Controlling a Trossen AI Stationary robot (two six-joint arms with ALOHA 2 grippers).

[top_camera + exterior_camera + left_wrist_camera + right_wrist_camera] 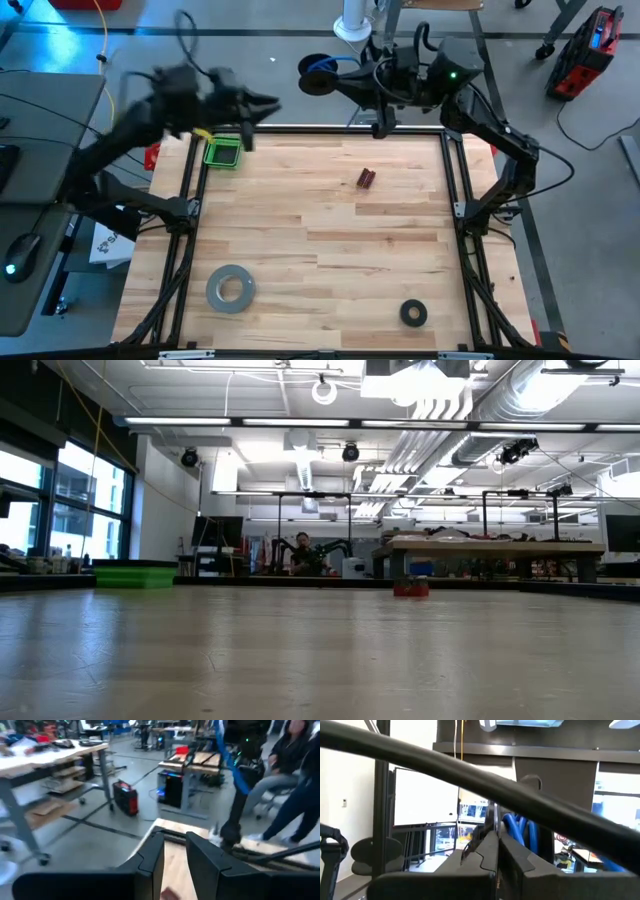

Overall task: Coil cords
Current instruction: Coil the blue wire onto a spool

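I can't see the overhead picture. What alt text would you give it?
Seen from above, two dark robot arms reach past the far edge of a wooden table; the right end effector is shut near a coiled blue cable beyond the edge. On the table sit a green tray, a grey tape roll and a black tape ring.

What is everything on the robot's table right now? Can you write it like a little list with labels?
table: wooden top
left gripper: at the far left edge, above the green tray, fingers a little apart
right gripper: past the far edge, shut near the blue cable
blue cable: coiled, off the table
green tray: far left corner
small red object: far middle
grey tape roll: near left
black tape ring: near right
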